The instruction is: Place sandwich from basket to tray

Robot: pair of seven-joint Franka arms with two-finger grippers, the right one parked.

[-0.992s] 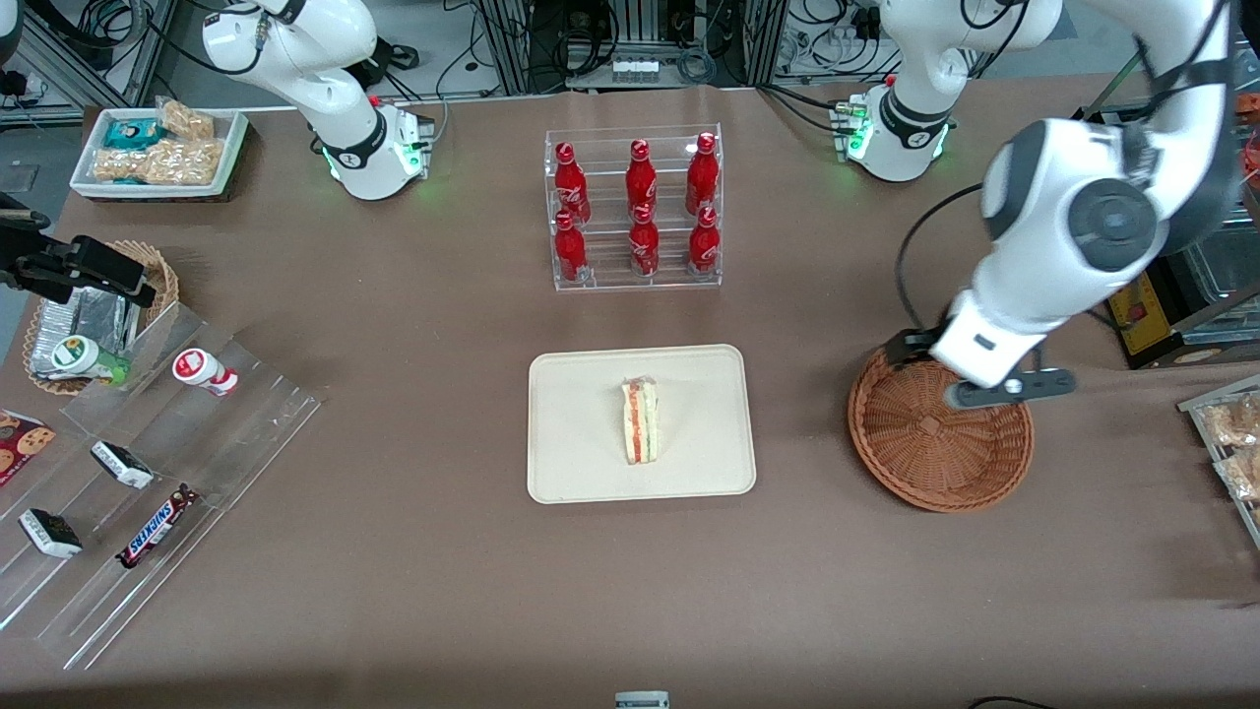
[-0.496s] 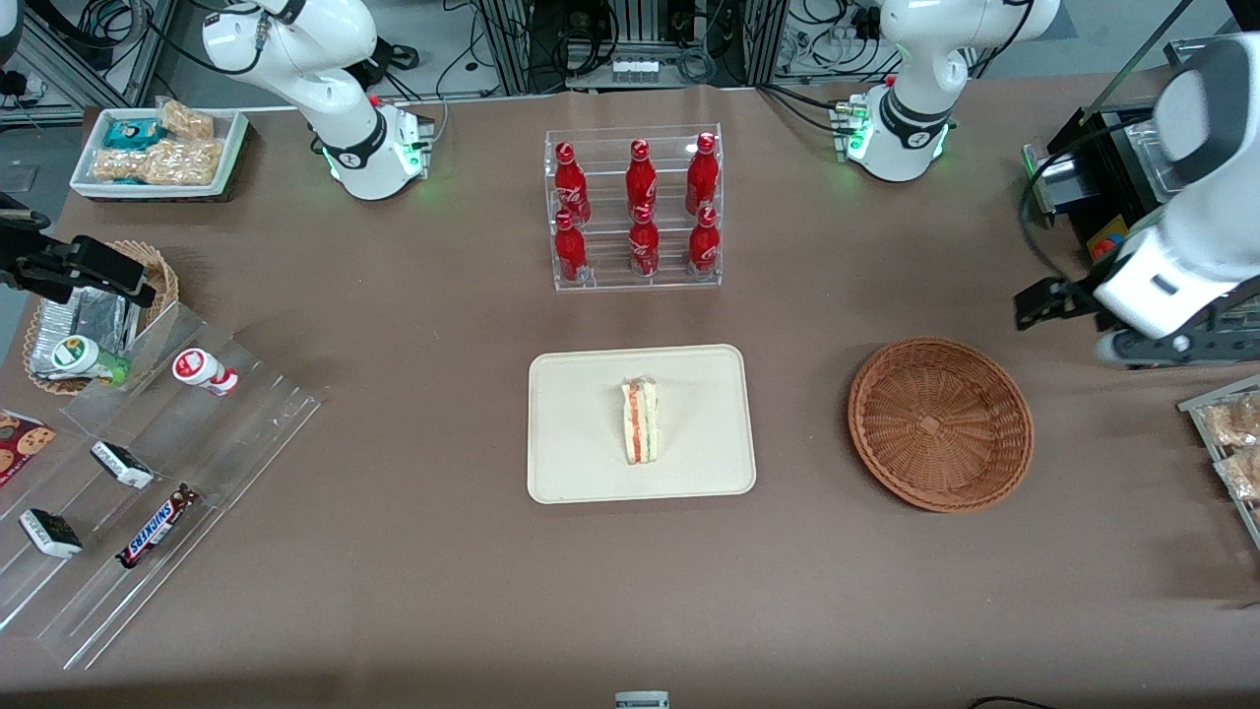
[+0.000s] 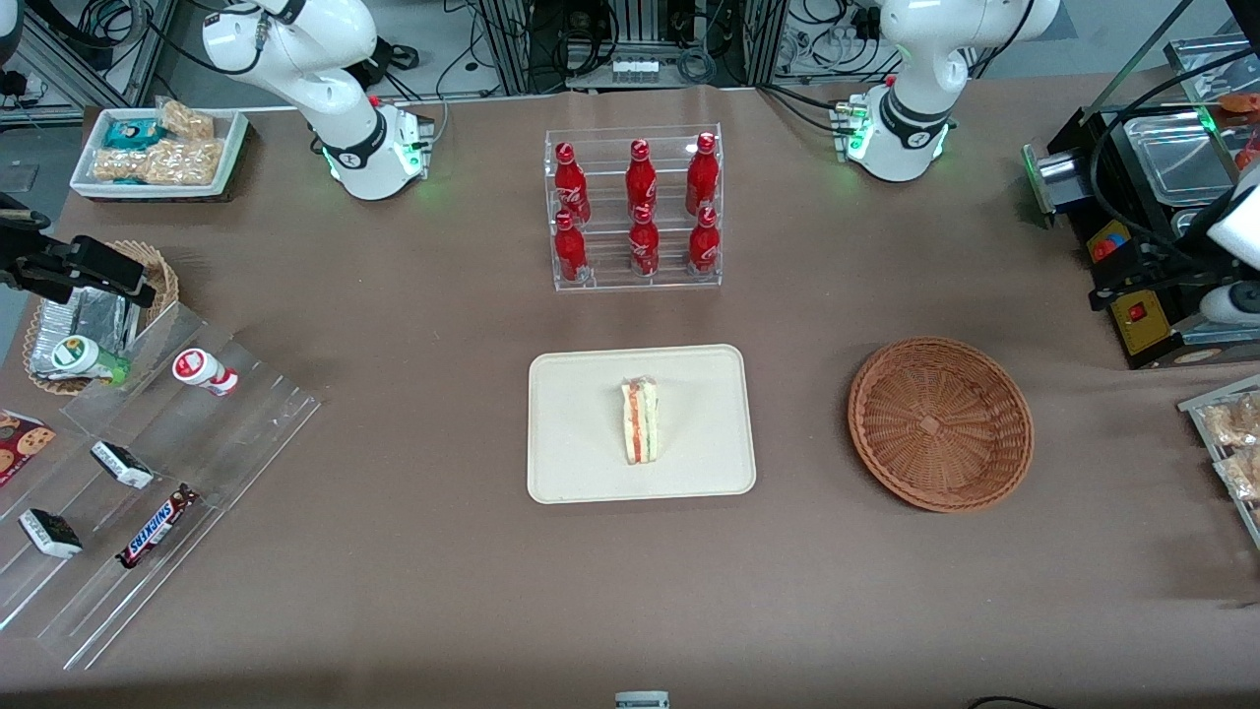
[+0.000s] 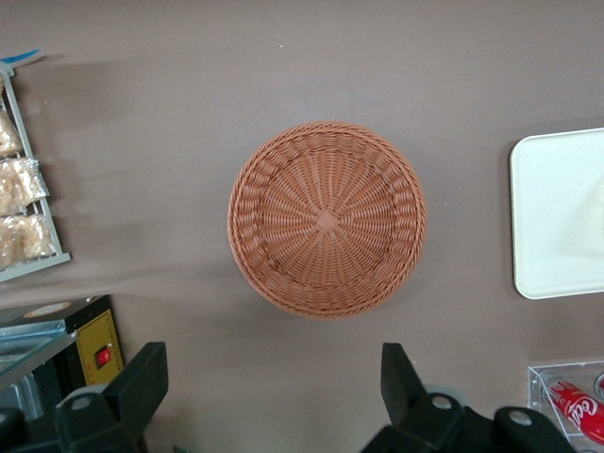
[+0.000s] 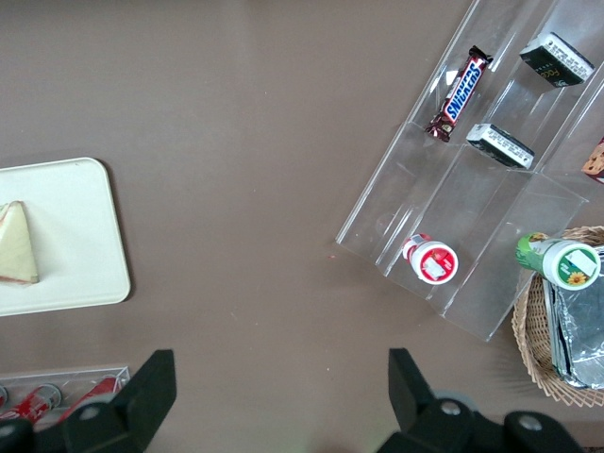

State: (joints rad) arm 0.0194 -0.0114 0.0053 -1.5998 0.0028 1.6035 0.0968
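Note:
The sandwich [image 3: 640, 421], a wrapped wedge with red and green filling, lies on the cream tray [image 3: 581, 463] near its middle; it also shows in the right wrist view [image 5: 17, 243]. The round brown wicker basket [image 3: 940, 423] stands empty beside the tray, toward the working arm's end. My left gripper [image 4: 272, 387] is open and empty, high above the bare table beside the basket [image 4: 327, 219]. In the front view the gripper [image 3: 1230, 303] shows only partly at the working arm's end of the table, above a black box. The tray's edge [image 4: 562, 217] shows in the left wrist view.
A clear rack of red cola bottles [image 3: 635, 207] stands farther from the front camera than the tray. A black box with a red button [image 3: 1142, 315] and a rack of snack packs [image 3: 1230, 443] lie near the gripper. A clear stepped stand with snacks [image 3: 148, 473] lies toward the parked arm's end.
My left arm has swung from above the basket out toward the working arm's end of the table. The sandwich and the basket have not moved.

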